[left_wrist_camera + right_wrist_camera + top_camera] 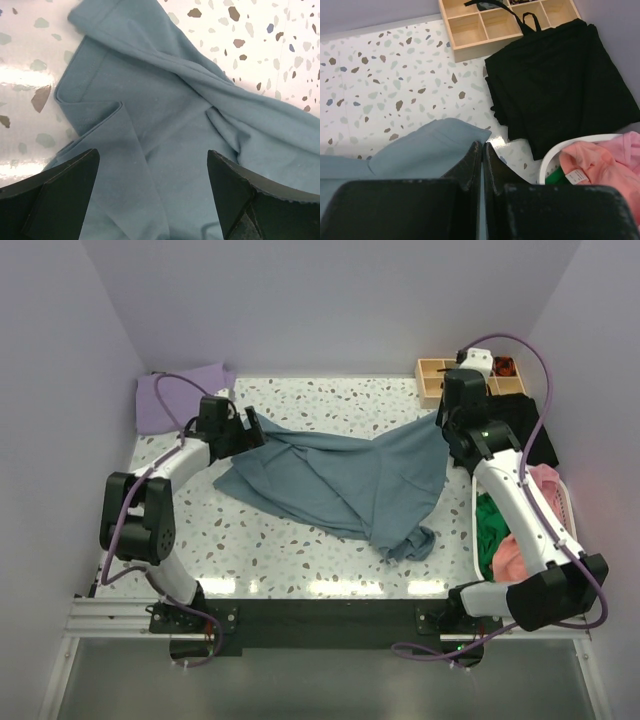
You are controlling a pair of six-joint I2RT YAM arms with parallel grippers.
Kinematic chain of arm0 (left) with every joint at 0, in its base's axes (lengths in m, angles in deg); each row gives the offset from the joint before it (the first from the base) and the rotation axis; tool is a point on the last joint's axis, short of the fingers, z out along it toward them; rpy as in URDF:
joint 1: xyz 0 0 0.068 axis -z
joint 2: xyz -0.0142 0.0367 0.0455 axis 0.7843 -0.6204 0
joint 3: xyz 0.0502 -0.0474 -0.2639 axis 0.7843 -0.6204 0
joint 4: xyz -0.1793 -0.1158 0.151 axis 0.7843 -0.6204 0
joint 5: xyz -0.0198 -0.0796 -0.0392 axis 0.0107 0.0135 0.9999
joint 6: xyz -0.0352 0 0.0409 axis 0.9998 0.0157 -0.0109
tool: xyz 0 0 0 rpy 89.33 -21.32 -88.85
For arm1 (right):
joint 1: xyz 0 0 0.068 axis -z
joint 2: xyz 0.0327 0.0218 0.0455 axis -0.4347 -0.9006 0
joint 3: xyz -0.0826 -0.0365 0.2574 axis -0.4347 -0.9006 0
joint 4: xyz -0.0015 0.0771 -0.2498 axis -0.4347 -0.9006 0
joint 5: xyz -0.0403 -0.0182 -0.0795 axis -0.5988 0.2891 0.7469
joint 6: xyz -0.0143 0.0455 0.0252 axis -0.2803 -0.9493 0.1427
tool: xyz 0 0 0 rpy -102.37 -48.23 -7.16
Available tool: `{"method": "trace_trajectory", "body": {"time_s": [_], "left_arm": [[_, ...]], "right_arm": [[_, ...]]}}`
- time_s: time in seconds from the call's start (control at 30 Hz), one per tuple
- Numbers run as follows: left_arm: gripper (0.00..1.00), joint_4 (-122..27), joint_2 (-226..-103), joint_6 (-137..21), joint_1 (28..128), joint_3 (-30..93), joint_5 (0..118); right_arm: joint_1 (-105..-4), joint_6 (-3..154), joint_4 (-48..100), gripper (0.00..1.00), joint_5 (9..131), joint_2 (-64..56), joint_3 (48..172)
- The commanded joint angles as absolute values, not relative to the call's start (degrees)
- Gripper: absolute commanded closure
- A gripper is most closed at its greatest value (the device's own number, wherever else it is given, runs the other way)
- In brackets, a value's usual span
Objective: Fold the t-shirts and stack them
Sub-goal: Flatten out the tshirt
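While no fold has yet been made in it, the slate-blue t-shirt lies open and rumpled in the middle of the counter. One bunched end trails toward the near edge, right of centre. Near the right arm's base a white basket holds salmon-pink t-shirts and a green garment, all unfolded. I judge the task to be at an early stage: this shirt has to be flattened, folded and stacked, and then the rest.

Farther in, the shirt's long axis runs left to right across the counter, with creases fanning from its far left corner. I cannot tell neck from hem. The left hand hangs over the shirt's left edge with its jaws wide, holding nothing, and a stitched border lies below it. The right hand is closed tight at the shirt's far right corner, but whether cloth is pinched between its tips I cannot tell.

At the far left corner the lavender t-shirt lies flat and seems done. At the far right sit a black cloth and a wooden tray.
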State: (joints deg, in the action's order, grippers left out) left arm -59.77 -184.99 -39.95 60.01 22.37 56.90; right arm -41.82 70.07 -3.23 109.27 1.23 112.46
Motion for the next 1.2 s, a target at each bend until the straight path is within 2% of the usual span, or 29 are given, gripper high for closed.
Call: {"method": "trace_trajectory", "body": {"time_s": [0.0,0.33,0.5,0.6,0.83,1.17], "left_arm": [[0.05,-54.5,-189.2,-38.3,59.6,27.5,60.1],[0.09,-60.1,-205.9,-37.7,59.6,49.3,57.4],[0.15,-59.8,-205.1,-36.0,59.7,46.5,62.1],[0.16,-57.0,-201.3,-33.9,59.7,40.7,64.6],[0.19,-52.2,-196.3,-28.9,59.8,29.0,62.6],[0.28,-37.5,-201.7,-18.3,60.0,26.6,61.9]], "right_arm": [[-41.6,69.4,-2.4,1.0,111.0,0.9,115.4],[-41.6,69.7,-1.8,1.0,106.4,0.5,114.4],[-41.6,69.9,-1.9,1.0,106.4,0.3,114.2],[-41.6,69.8,-1.6,1.0,105.9,0.1,114.1],[-41.5,69.4,-1.4,1.0,104.8,-0.3,113.7],[-41.6,69.5,-1.2,1.0,103.8,-0.7,113.3]]}}
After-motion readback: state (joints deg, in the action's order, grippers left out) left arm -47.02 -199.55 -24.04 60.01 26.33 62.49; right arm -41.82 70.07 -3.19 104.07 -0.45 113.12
